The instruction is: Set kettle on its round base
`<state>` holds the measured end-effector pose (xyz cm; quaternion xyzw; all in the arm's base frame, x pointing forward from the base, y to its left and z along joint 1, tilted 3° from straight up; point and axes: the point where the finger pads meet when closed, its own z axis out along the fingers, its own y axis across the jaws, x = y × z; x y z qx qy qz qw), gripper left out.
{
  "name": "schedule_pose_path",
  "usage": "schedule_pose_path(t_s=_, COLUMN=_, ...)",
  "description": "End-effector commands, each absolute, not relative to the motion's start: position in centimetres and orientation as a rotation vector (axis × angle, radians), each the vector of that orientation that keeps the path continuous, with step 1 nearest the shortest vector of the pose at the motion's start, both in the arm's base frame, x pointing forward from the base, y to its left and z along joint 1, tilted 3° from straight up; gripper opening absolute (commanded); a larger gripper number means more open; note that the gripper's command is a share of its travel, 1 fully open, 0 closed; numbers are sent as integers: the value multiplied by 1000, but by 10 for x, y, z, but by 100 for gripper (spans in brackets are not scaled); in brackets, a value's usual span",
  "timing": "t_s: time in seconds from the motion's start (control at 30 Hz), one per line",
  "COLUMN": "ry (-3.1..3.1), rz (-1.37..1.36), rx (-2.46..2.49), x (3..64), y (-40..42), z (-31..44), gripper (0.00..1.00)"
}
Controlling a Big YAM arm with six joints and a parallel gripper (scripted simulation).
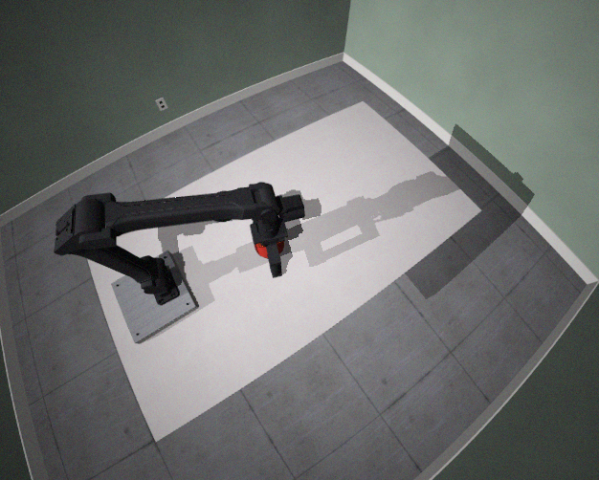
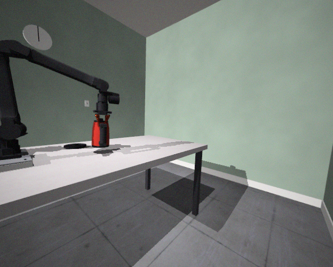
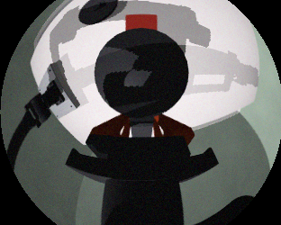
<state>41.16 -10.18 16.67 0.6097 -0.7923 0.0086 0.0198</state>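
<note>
The red kettle (image 2: 100, 134) with its dark handle bar (image 2: 102, 134) hangs upright under my gripper (image 2: 101, 118), which is shut on the top of its handle. The kettle's shadow lies apart from it on the table, so it seems to be held slightly above the table top. The flat black round base (image 2: 74, 145) lies on the table to the kettle's left, apart from it. In the wrist view the dark lid (image 3: 140, 73) fills the middle, my gripper (image 3: 141, 112) is just below it, and the base (image 3: 101, 7) sits at the upper left. In the top view the kettle (image 1: 270, 248) shows under the wrist; the arm hides the base.
The arm's grey mounting plate (image 1: 149, 304) sits at the table's near left end. The white table (image 2: 116, 155) stretches on to the right of the kettle, with its edge and legs (image 2: 196, 183) beyond.
</note>
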Motion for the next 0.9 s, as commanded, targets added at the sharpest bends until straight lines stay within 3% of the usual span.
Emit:
schedule_pose_path(t_s=0.0, ry=-2491, rz=105, rx=1931, x=416, y=-91, z=189, gripper=0)
schedule_pose_path(t_s=0.87, ry=-2492, rz=102, rx=1932, x=403, y=-50, z=187, gripper=0)
